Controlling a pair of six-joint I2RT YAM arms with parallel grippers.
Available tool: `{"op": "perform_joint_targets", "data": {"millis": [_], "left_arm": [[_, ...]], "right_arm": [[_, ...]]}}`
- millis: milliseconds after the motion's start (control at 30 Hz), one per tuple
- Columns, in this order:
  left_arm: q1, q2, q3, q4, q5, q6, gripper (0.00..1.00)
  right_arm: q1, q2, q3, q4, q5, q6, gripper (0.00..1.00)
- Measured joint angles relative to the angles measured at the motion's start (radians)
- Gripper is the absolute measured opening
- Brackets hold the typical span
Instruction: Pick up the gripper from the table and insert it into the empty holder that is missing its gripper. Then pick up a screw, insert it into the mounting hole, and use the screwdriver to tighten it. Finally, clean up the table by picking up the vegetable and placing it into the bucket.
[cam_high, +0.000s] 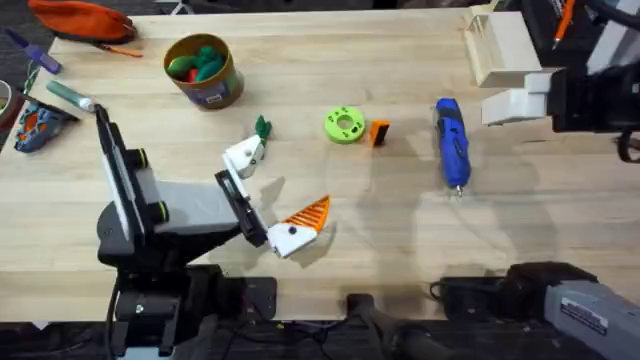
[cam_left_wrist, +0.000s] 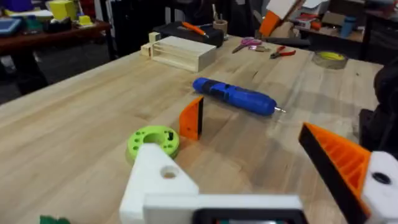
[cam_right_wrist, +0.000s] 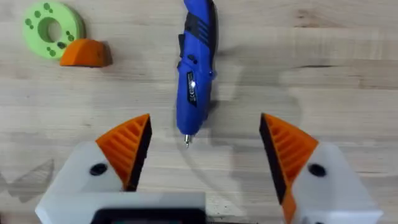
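Things on and around your table

You have a round bright-green disc (cam_high: 344, 124) with small holes near the middle of the wooden table (cam_high: 400, 225), a pale wooden rectangular box (cam_high: 498, 47) at the far right corner, and an orange pouch (cam_high: 82, 19) at the far left corner. A marker pen (cam_high: 70, 94) and a patterned pouch (cam_high: 38, 124) lie along the left edge. On the table, your left wrist view shows scissors (cam_left_wrist: 249, 44), pliers (cam_left_wrist: 283, 53) and a tape roll (cam_left_wrist: 329, 58).

No writing is readable; the bucket (cam_high: 205, 70) label's blue marks are too small.
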Motion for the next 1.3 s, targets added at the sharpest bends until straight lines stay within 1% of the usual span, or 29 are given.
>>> {"op": "perform_joint_targets", "data": {"millis": [67, 233, 600, 633, 733, 1200, 1300], "left_arm": [[0.0, 0.0, 0.0, -0.003, 0.01, 0.019, 0.985], [0.0, 0.0, 0.0, -0.008, 0.051, 0.042, 0.985], [0.0, 0.0, 0.0, -0.015, 0.091, 0.047, 0.987], [0.0, 0.0, 0.0, -0.019, 0.112, 0.046, 0.986], [0.0, 0.0, 0.0, -0.022, 0.13, 0.047, 0.986], [0.0, 0.0, 0.0, -0.024, 0.141, 0.046, 0.985], [0.0, 0.0, 0.0, -0.024, 0.141, 0.037, 0.985]], "right_arm": [[0.0, 0.0, 0.0, 0.0, 0.0, 0.0, 0.991], [0.0, 0.0, 0.0, 0.0, 0.0, 0.0, 0.991], [0.0, 0.0, 0.0, 0.0, 0.0, 0.0, 0.992], [0.0, 0.0, 0.0, 0.0, 0.0, 0.0, 0.991], [0.0, 0.0, 0.0, 0.0, 0.0, 0.0, 0.991], [0.0, 0.0, 0.0, 0.0, 0.0, 0.0, 0.991], [0.0, 0.0, 0.0, 0.0, 0.0, 0.0, 0.991]]}}
